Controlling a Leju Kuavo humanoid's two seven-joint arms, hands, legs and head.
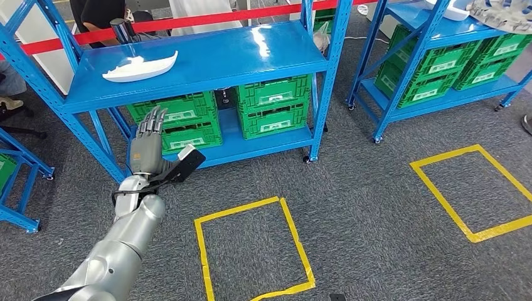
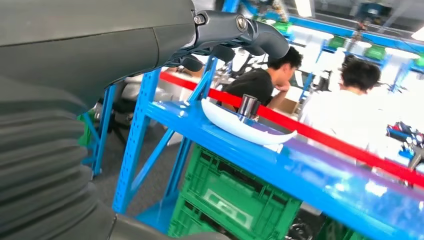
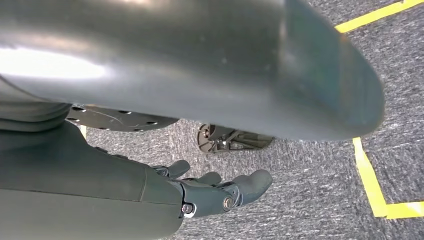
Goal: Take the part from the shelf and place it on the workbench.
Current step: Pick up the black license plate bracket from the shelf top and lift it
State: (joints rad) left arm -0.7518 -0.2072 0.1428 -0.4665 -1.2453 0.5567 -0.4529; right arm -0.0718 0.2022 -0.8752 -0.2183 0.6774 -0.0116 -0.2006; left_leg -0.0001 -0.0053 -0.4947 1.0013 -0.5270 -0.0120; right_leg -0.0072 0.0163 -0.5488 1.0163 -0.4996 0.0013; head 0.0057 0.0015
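On the blue shelf (image 1: 251, 53), near its left end, we see the white part (image 1: 139, 67) lying untouched. Below and in front of it our left hand (image 1: 149, 147) hovers with fingers spread, holding nothing. Our right hand (image 3: 220, 192) hangs over grey carpet (image 3: 310, 200), fingers loosely curled and empty

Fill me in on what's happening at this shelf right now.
The humanoid robot stands facing a blue shelf. Its left hand is raised toward it, fingers apart, holding nothing, below and short of the white part that lies untouched on the top level. Green crates sit on the level below. The right hand hangs over the grey carpet with nothing in it, fingers loosely curled. People sit behind a red tape beyond the shelf.
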